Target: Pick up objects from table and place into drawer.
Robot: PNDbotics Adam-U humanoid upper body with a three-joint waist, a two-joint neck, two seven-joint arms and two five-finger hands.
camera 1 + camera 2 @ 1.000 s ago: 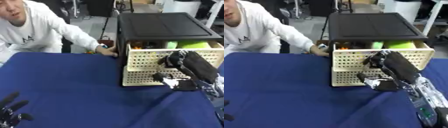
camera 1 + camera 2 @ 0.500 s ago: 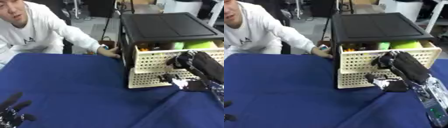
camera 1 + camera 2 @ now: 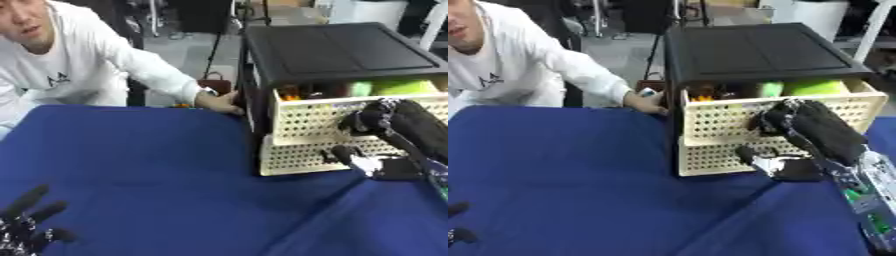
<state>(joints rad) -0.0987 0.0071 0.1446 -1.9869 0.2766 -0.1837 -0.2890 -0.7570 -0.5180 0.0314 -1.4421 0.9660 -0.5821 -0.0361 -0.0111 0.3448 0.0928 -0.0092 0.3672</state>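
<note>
Closing the filled drawer (image 3: 780,117).
Your right hand (image 3: 802,122), fingers curled empty, rests against its front; push it inward next.

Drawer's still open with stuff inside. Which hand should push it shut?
Right. The right hand is already against the drawer front; the left hand rests open at the lower-left corner, far across the table.
</note>
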